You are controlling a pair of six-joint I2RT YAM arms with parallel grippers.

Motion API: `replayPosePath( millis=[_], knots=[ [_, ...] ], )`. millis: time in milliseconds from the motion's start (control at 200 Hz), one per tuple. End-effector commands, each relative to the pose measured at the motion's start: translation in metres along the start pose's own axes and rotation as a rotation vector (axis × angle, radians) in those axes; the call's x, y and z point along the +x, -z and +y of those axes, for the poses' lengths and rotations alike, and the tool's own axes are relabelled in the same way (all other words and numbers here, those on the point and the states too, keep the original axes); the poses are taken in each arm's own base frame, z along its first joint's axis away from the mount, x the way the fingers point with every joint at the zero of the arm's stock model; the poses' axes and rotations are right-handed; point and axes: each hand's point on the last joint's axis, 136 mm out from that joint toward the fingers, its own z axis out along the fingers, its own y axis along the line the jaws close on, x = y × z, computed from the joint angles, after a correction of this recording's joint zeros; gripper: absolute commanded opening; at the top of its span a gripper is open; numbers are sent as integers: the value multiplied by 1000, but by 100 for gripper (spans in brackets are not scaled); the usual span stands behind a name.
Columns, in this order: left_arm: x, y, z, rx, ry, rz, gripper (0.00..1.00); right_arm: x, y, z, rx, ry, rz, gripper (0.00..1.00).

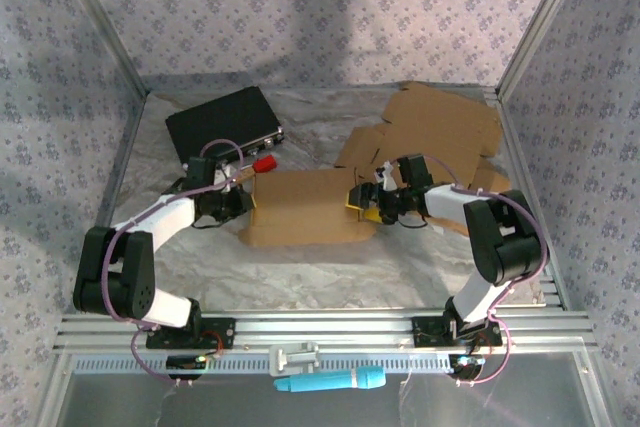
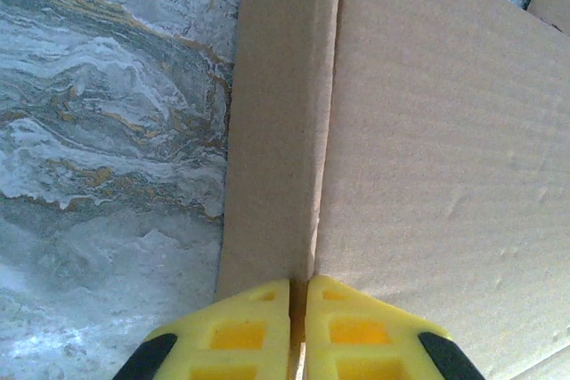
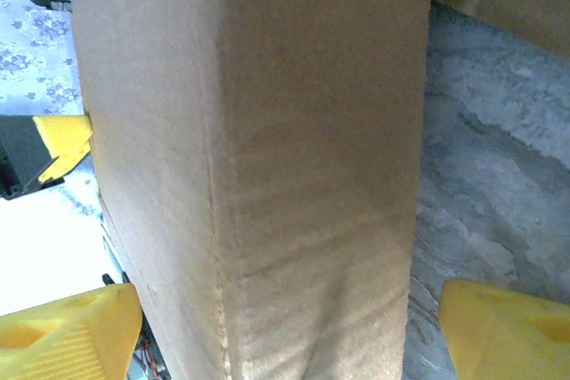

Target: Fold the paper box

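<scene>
teal tool [image 1: 330,380] nearest; left pincer [image 2: 298,298] clenched on paper box [image 1: 305,207], right pincer [image 3: 289,327] released astride it; black case [image 1: 225,122] behind.

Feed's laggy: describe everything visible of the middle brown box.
The box is brown corrugated cardboard, partly folded, lying on the marble-patterned table top. A side flap meets the main panel at a seam. The left hand is pinched shut on one end; the right hand stands open around the other end.

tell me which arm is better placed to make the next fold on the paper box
Right, probably. The right gripper stands open astride the paper box at one end, free to act, while the left gripper is pinched shut on the opposite edge, steadying it.
</scene>
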Motion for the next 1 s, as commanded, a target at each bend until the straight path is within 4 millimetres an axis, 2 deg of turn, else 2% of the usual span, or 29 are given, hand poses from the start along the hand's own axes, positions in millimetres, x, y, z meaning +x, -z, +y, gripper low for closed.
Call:
replayPosePath(
  millis=[0, 105, 305, 575, 735, 864, 999],
  knots=[
    [40, -8, 60, -204, 108, 109, 9, -21, -3, 8, -56, -2, -24, 88],
    [39, -7, 64, -204, 116, 104, 7, -32, -8, 18, -101, -16, -16, 89],
    [39, -5, 72, -203, 149, 97, 3, -39, -17, 22, -107, -16, 4, 89],
    [41, -6, 76, -200, 169, 109, 2, -36, -33, 48, -156, 18, 59, 86],
    [36, -5, 73, -189, 165, 101, 3, -41, -36, 61, -188, -6, 55, 82],
    [23, 2, 60, -158, 158, 62, 10, -44, -32, 67, -196, -64, 57, 77],
    [-9, 27, 33, -130, 135, -46, 28, -46, -25, 69, -194, -179, 58, 71]
  ],
)
